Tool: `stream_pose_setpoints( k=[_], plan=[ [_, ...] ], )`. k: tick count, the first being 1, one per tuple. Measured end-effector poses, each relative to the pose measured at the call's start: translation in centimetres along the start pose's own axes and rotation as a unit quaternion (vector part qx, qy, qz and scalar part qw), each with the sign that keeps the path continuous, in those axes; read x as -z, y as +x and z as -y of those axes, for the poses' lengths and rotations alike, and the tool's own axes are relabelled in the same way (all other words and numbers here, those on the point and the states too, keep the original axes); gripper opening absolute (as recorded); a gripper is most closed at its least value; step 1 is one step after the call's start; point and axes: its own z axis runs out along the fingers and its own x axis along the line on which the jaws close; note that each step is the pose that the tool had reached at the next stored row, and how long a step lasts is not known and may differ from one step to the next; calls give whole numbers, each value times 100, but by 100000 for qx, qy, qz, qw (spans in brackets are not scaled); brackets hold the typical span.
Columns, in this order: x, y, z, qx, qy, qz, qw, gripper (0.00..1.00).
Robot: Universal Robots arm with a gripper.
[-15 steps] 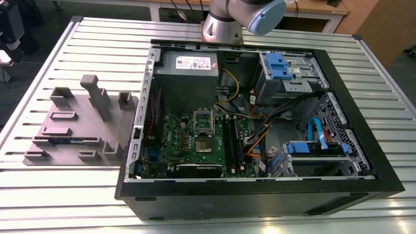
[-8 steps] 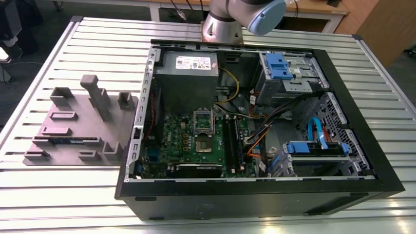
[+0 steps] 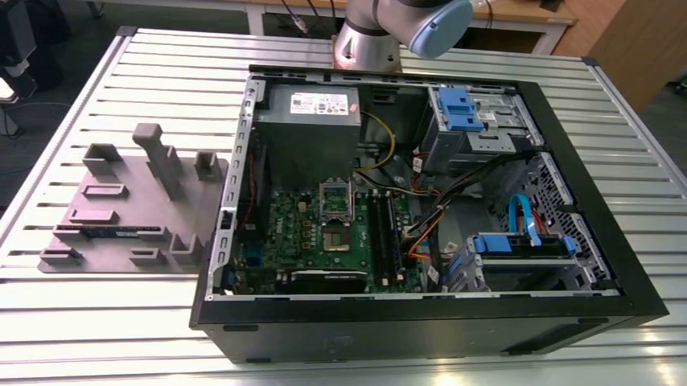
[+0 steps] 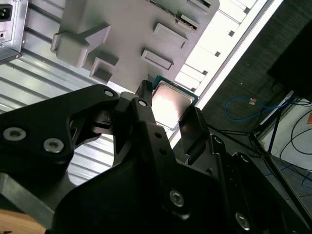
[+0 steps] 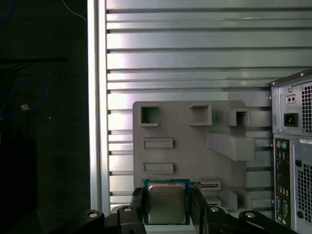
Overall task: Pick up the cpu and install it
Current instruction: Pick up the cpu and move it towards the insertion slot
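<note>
Grip first: the gripper (image 5: 167, 207) is clenched on the cpu (image 5: 166, 202), with its two black fingers (image 5: 139, 207) pressing on opposite edges of the chip. In both wrist views the silver top faces the camera. The chip hangs over one edge of the grey fixture plate (image 5: 190, 146) and looks lifted clear of it, touching nothing but the fingers.

Under and around the plate lies the slatted metal table (image 5: 195, 48). Just beside the plate stands the open computer case (image 3: 429, 318). Inside the case, on the side nearer the plate, is the green motherboard (image 3: 290, 225) with its dark socket (image 3: 336, 239), which appears to be empty.

I judge the step in hand to be the carry away from the plate. To do it well, the chip should ride level, since a tilt could let so thin a part slip out of an edge grip. The squeeze should be steady, neither looser nor harder. The path should be smooth and high enough to clear the plate's tall posts (image 3: 161, 161) and the case wall beside the plate, with no twist of the wrist, so that the chip's corners hold their heading.
</note>
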Motion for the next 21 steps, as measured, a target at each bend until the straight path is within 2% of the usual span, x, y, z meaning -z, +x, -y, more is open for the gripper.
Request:
stream_pose_setpoints(
  k=[6, 15, 19, 21],
  plan=[
    [82, -2, -2, -2, -6, 9, 100000, 47],
    [242, -7, -7, -1, -9, 13, 100000, 47],
    [290, -8, -8, 2, -10, 12, 100000, 47],
    [292, -9, -8, 2, -15, 19, 100000, 47]
  ],
)
